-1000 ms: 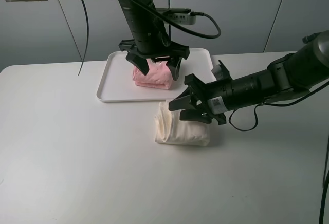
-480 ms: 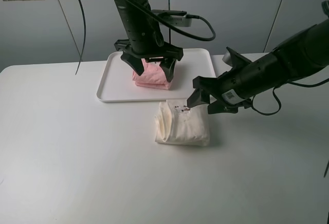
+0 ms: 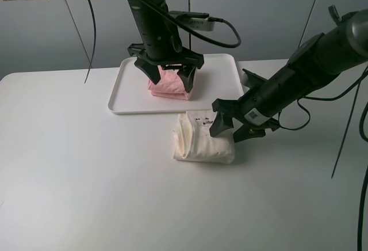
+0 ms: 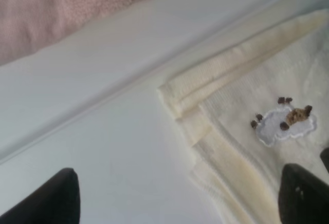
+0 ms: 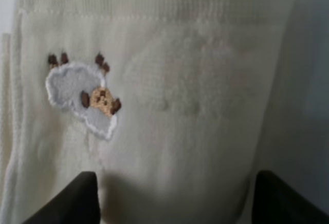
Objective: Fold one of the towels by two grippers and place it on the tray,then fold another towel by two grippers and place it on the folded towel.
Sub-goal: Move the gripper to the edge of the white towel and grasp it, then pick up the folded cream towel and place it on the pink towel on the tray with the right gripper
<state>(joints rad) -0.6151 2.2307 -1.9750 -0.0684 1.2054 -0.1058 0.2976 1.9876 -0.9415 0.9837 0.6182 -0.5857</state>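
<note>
Beside the tray (image 3: 123, 98), cream towel (image 3: 202, 141) lies lengthwise across; both pincers gape empty.

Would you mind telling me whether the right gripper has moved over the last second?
Yes. The right gripper first pulled up and away from the cream towel, then came back down to that towel's right edge, jaws open around it.

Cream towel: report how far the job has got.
Done: the pink towel lies folded on the tray. The cream towel is folded too, but it is on the table beside the tray. In hand: the right claw hangs open at its right edge, holding nothing; the left claw stands open over the pink towel. Left: stack cream on pink.
</note>
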